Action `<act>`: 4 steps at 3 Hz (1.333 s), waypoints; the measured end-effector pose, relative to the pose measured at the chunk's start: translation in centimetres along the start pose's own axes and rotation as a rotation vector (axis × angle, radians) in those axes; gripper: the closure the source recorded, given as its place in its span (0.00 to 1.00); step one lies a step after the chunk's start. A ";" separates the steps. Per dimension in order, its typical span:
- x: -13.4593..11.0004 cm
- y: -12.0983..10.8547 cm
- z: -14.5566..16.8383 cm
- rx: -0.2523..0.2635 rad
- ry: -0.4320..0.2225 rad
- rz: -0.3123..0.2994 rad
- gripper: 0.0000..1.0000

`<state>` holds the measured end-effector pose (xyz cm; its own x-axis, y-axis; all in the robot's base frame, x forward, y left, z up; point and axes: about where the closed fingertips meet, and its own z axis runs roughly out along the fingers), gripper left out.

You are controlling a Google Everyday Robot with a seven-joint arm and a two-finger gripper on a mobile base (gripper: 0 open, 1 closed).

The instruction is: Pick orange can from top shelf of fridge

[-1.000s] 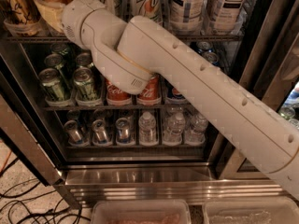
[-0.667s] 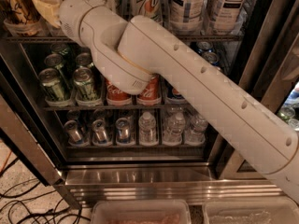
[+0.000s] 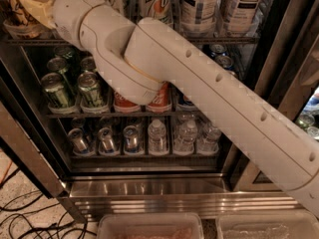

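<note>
Matt plastic gripper (image 3: pixel 37 9) (top left, at top shelf (image 3: pixel 227 40)); glossy steel fridge (image 3: pixel 149 188).

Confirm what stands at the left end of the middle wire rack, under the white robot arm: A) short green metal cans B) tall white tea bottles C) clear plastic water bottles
A: short green metal cans stand there; the clear plastic water bottles are one rack lower, and the gripper is up at the left end of the thin wire top shelf.

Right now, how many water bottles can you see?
3 on the lowest rack: left bottle, middle bottle, right bottle; more may hide behind. Gripper at top shelf, upper left.
</note>
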<state>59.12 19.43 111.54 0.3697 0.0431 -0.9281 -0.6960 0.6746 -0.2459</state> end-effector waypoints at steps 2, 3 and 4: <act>-0.1 4.3 -3.3 -0.098 0.016 -0.003 1.00; 1.0 5.9 -5.5 -0.134 0.056 0.009 1.00; 2.0 6.7 -7.5 -0.157 0.092 0.015 1.00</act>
<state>50.54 18.51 105.94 0.3056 -0.0201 -0.9520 -0.7914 0.5505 -0.2656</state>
